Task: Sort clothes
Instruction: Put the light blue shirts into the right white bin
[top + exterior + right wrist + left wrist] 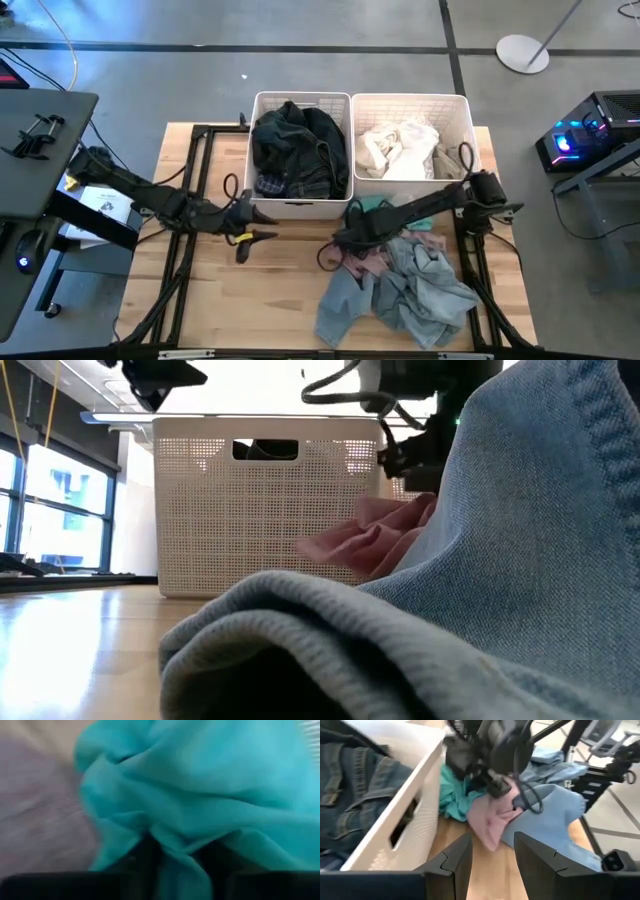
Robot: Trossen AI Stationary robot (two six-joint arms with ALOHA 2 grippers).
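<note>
A teal garment (pixel 200 780) lies with a pink one (pixel 490 820) and pale blue denim (pixel 420 290) in a heap on the table's near right. My right gripper (pixel 340 243) is low over the heap's left end, closing on the teal cloth. My left gripper (pixel 492 862) is open and empty; it hovers near the left basket's near wall (pixel 290 208). Black and dark denim clothes (pixel 295 150) fill the left basket. White and khaki clothes (pixel 400 148) lie in the right basket (pixel 465 130). My right gripper closes on a bunched fold of the teal garment (pixel 175 845) between its two fingers; several layers gather into the gap. The fingers slant down from the table's right. The rest of the teal cloth (pixel 452 795) lies by the right basket's wall.
The two white slatted baskets stand side by side at the table's far middle. A black metal frame (pixel 190 200) runs along the table's left and right sides. Bare wood (pixel 270 300) lies at the near left. In the low view the denim (pixel 500 560) fills the foreground.
</note>
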